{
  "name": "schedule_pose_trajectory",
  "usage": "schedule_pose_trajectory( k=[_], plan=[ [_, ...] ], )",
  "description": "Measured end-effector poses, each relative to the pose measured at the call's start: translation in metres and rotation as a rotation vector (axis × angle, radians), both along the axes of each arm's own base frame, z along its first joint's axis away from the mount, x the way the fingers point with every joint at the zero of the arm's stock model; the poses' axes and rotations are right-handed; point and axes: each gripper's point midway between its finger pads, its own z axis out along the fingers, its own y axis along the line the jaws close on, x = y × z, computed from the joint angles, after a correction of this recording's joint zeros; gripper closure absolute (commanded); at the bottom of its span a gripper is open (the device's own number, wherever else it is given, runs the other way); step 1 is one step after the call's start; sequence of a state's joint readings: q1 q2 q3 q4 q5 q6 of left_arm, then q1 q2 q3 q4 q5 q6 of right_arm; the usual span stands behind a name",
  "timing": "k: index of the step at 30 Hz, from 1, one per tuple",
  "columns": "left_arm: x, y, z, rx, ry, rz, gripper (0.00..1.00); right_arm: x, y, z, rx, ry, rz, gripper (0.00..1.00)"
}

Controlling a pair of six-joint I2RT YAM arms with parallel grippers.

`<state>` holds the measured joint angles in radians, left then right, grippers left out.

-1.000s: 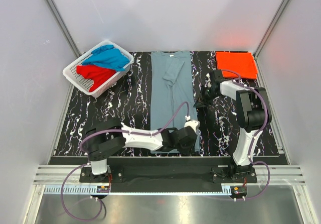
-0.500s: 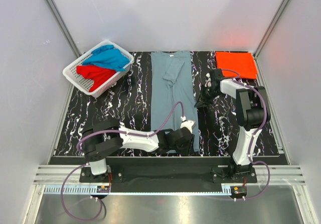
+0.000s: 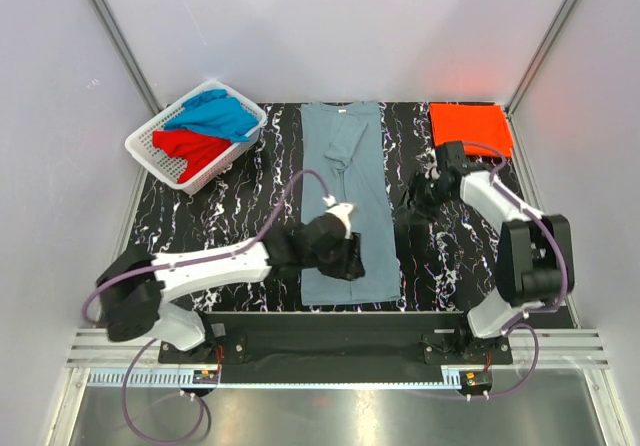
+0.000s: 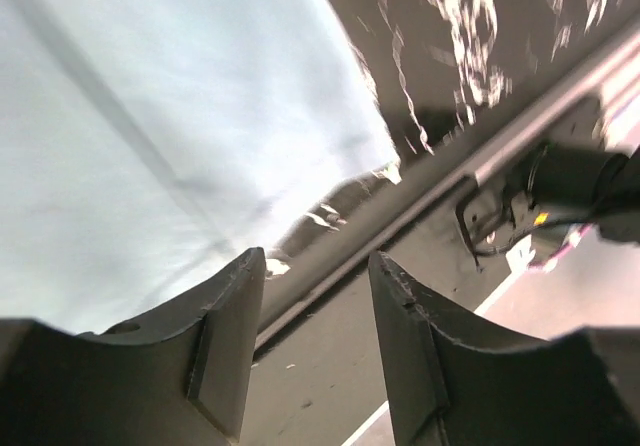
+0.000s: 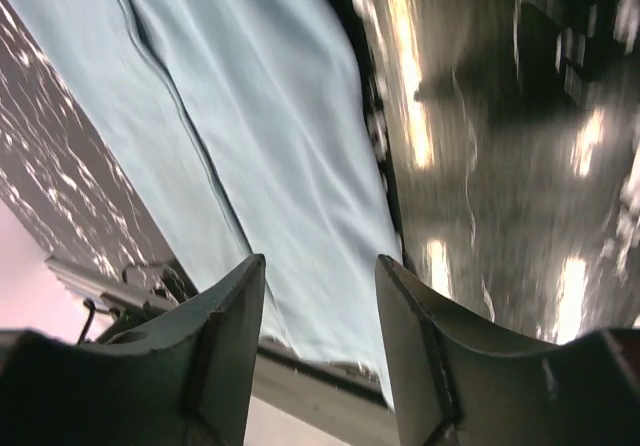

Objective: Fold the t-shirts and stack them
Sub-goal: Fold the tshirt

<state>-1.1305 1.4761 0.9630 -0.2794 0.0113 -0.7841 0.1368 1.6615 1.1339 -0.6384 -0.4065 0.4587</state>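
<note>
The black, white-veined table top is crossed by the grey-blue t-shirt, a soft matte cloth folded into a narrow strip. Its long axis runs from the near edge to the far edge. Far left of it a white slotted plastic basket is seen, with the bright blue t-shirt and red t-shirt crumpled inside. Far right of it the orange-red t-shirt lies folded into a flat rectangle. The left gripper is held over the strip's near end, fingers spread, nothing pinched; it is judged the nearer arm to the hem. The right gripper, likewise spread and empty, is held near the strip's right edge.
</note>
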Motion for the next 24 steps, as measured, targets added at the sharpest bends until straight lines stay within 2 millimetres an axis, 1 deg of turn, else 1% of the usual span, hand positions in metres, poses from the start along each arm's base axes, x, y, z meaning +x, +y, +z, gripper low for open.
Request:
schedule_pose_trajectory(
  k=[1,2,3,4,6,9,11,13,17,20,21,24],
  plan=[
    [0.007,0.01,0.004,-0.01,-0.007,0.023,0.49,-0.011,0.0,0.001,0.004,0.011,-0.004,0.45],
    [0.01,0.02,0.004,-0.007,-0.007,0.042,0.49,-0.024,-0.001,-0.001,0.006,0.026,-0.004,0.46],
    [0.013,0.033,0.0,0.002,-0.003,0.062,0.49,-0.034,-0.001,-0.004,0.004,0.046,-0.005,0.46],
    [0.013,0.05,-0.01,0.026,0.01,0.085,0.48,-0.05,-0.001,-0.011,0.001,0.078,-0.003,0.46],
    [0.006,0.078,-0.031,0.082,0.047,0.111,0.46,-0.079,-0.001,-0.022,-0.008,0.153,-0.001,0.46],
    [-0.009,0.119,-0.06,0.143,0.114,0.15,0.46,-0.108,-0.004,-0.033,-0.015,0.222,-0.015,0.49],
    [-0.014,0.134,-0.071,0.154,0.143,0.175,0.46,-0.12,-0.005,-0.037,-0.013,0.249,-0.029,0.5],
    [-0.018,0.142,-0.078,0.163,0.167,0.192,0.45,-0.127,-0.004,-0.042,-0.007,0.269,-0.037,0.51],
    [-0.025,0.146,-0.087,0.166,0.201,0.203,0.46,-0.139,0.003,-0.049,0.022,0.299,-0.034,0.52],
    [-0.026,0.144,-0.087,0.149,0.211,0.209,0.5,-0.147,0.007,-0.051,0.032,0.306,-0.027,0.54],
    [-0.027,0.143,-0.087,0.143,0.214,0.21,0.52,-0.15,0.008,-0.051,0.037,0.306,-0.026,0.55],
    [-0.027,0.139,-0.088,0.117,0.225,0.217,0.56,-0.158,0.008,-0.054,0.044,0.305,-0.038,0.58]
  ],
)
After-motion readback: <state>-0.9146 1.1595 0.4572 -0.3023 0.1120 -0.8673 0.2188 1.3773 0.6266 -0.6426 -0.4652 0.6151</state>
